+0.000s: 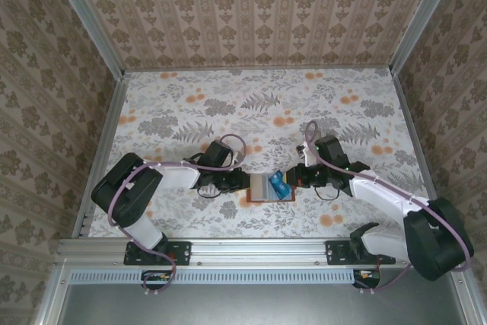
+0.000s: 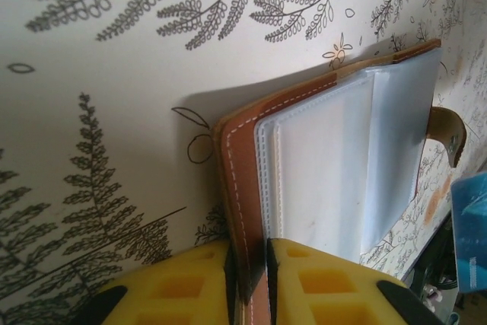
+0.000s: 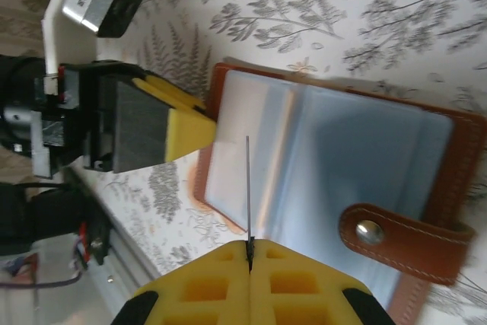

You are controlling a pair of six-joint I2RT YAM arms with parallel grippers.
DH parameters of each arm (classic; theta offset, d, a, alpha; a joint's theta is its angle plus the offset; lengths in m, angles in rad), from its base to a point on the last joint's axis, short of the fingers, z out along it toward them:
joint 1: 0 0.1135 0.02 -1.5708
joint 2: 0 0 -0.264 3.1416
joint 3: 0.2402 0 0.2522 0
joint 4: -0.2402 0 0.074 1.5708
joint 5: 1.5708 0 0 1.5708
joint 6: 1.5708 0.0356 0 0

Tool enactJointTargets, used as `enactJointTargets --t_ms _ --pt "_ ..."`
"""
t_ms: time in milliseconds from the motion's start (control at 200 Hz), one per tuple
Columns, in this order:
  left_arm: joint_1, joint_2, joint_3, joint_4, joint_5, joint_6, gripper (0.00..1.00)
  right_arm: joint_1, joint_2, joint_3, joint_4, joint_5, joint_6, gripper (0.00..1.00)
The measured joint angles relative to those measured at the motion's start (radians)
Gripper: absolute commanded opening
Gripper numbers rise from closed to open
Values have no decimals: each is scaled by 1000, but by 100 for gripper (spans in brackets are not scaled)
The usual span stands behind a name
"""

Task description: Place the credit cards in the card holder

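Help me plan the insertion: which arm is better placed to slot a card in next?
Right. The right gripper is shut on a card, edge-on over the open holder; the left gripper pinches the holder's edge, likely steadying it.

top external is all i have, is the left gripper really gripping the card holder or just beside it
observer: gripping. left wrist shows the left gripper pinching the card holder by its brown cover edge
operator: and the right one
observer: right wrist shows the right gripper shut on a credit card, edge-on over the clear sleeves
operator: strap in the way
observer: no, the snap strap lies unfastened, off to one side of the card
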Motion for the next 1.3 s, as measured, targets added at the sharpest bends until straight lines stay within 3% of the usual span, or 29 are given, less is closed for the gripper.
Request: enactJointTargets --t_ms 285,1060,1300 --pt "-3 10 7 23 10 -2 2 -47 131 -18 93 -82 21 0" --pt "-10 21 5 42 10 -19 0 -81 143 -101 216 -74 96 0" --pt "-15 21 4 49 6 -27 0 -82 209 -118 355 -74 169 0"
